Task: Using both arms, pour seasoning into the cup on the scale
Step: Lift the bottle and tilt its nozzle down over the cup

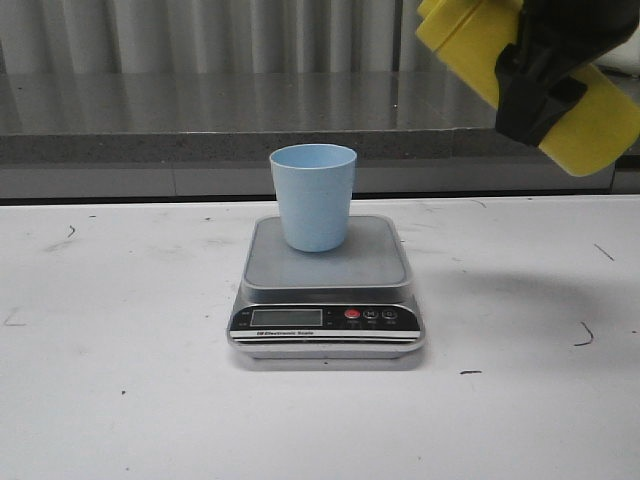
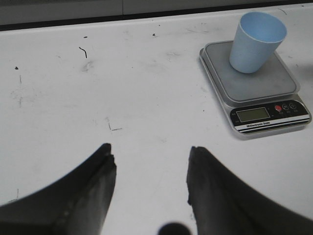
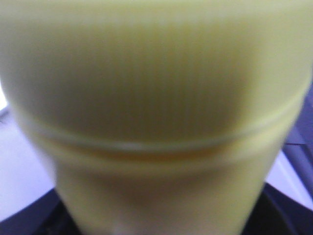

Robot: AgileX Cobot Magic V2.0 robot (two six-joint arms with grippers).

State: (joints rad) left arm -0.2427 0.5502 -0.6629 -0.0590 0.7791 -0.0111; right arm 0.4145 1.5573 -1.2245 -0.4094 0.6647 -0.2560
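Right gripper [image 1: 545, 75] clamps seasoning [image 1: 600, 120] (tilted); cup [image 1: 313, 197] on scale [image 1: 326, 300].

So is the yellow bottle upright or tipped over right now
Tipped. In the front view the seasoning bottle lies slanted in the right gripper, held high and to the right of the cup; its nozzle is out of frame.

Premises read as a robot test bench in a lab or workshop, not a home kitchen. A plain white table [image 1: 120, 400] carries scuffs and dark pen-like marks; on it stands only a digital scale [image 1: 327, 300] with a pale blue cup [image 1: 313, 197] on its platform — a staged layout. At the far edge runs a grey speckled ledge [image 1: 200, 125] backed by pale vertical panelling [image 1: 200, 35], and a black right gripper [image 1: 545, 75] holds a yellow bottle [image 1: 600, 125] high at the right — lab-style equipment.
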